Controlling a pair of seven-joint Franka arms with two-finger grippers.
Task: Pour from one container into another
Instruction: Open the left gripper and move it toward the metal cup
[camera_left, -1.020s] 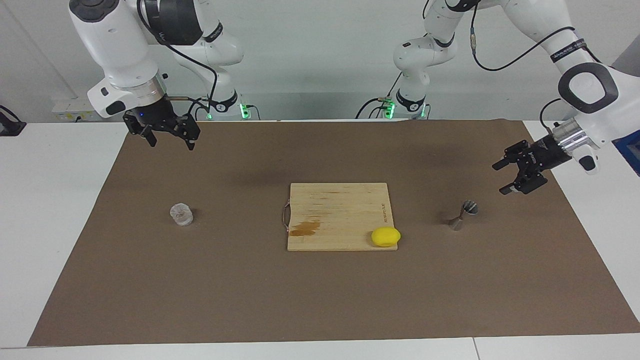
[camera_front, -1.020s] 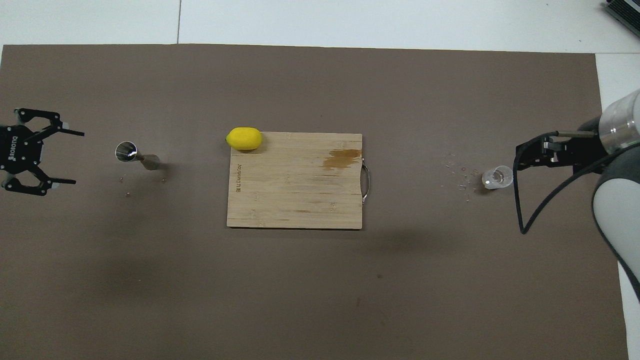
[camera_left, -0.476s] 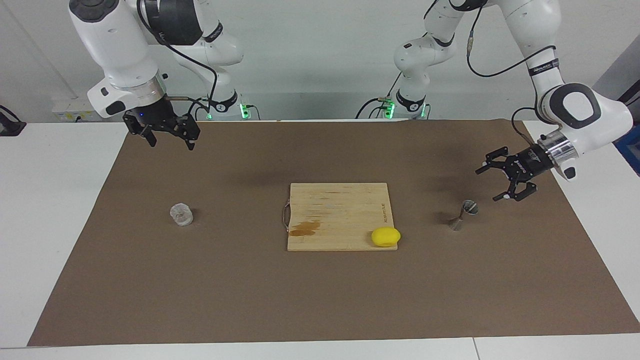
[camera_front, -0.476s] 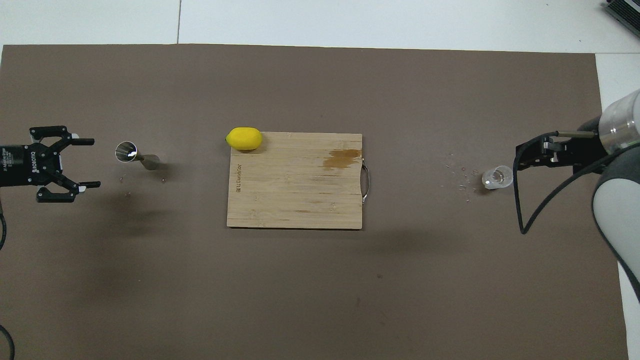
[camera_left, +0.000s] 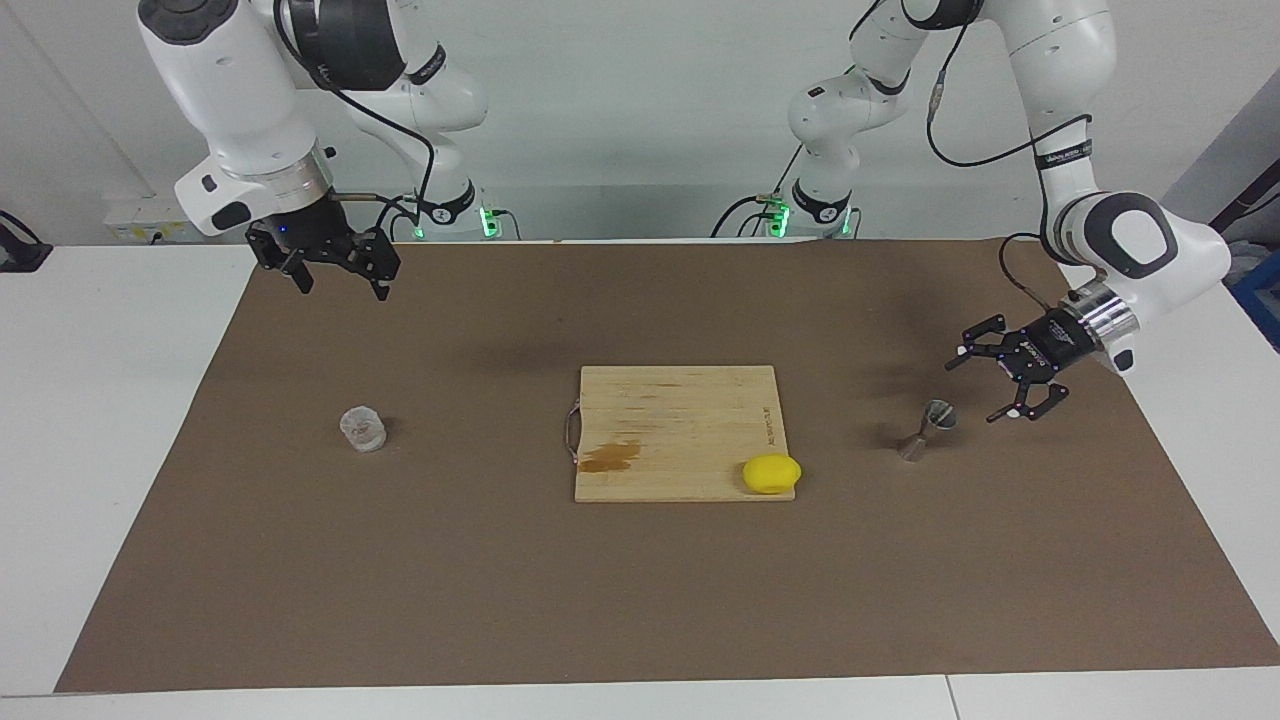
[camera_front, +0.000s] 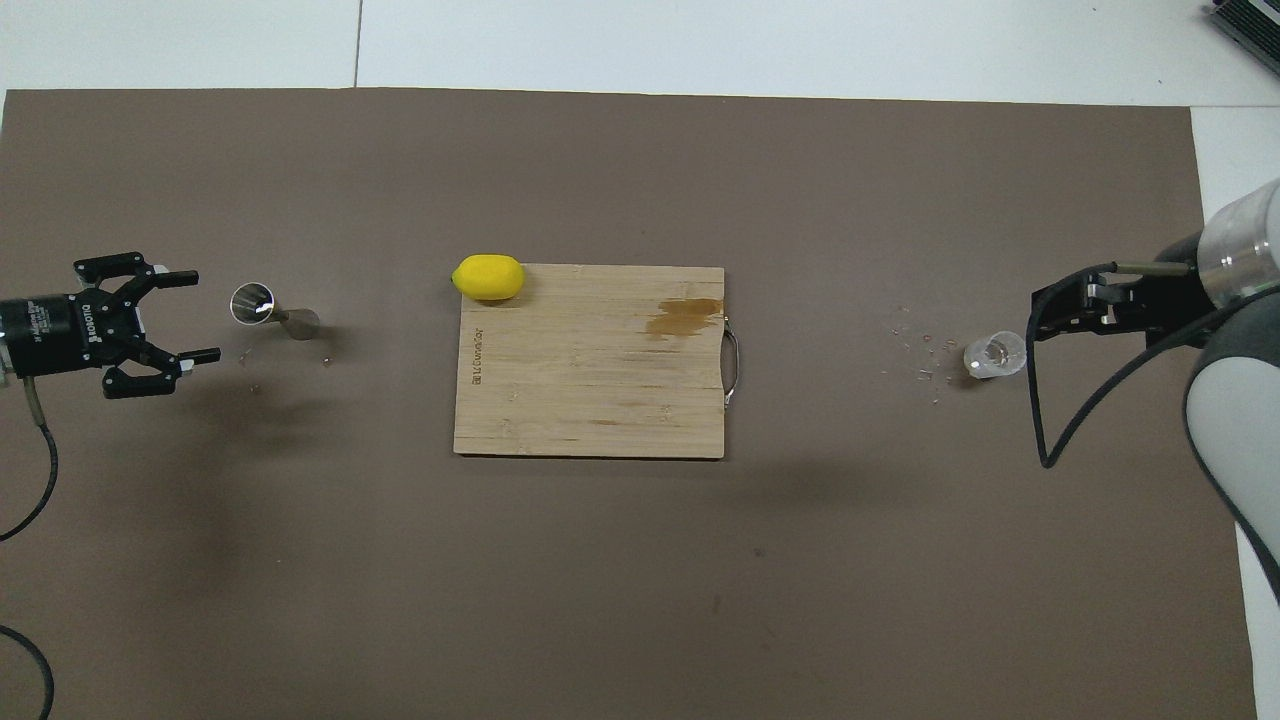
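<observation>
**A:** Which step is in hand, in your opinion?

**B:** I am judging it is the reach, before any grasp. I am reading the table as a clock, with the rectangular bamboo cutting board (camera_front: 590, 380) at the centre and twelve o'clock pointing away from the robots.

**A:** Then where are the grippers standing?

**B:** The right gripper (camera_left: 342, 288) is hanging high over the brown mat (camera_left: 640, 600) on the three o'clock side, with its fingers spread and holding nothing. I think this arm is waiting. The left gripper (camera_left: 978, 388) is hovering low on the nine o'clock side, also with spread fingers. It is pointing toward the small shiny steel hourglass-shaped jigger (camera_left: 925, 428), just beside it but not touching it.

**A:** And the task's things?

**B:** The jigger is standing on the mat at nine o'clock, seemingly upright. The small squat clear glass cup (camera_left: 362, 428) is sitting on the mat at three o'clock, well apart from it, with tiny specks lying around it. Closer in, a yellow lemon (camera_front: 488, 277) is resting on the board's corner at about eleven o'clock.

**A:** What is the next move calling for?

**B:** Probably the left fingers are needing to pass around the narrow waist of the jigger and close gently, because it looks easy to tip over. Then the right gripper is needing to come down on the cup.
</observation>
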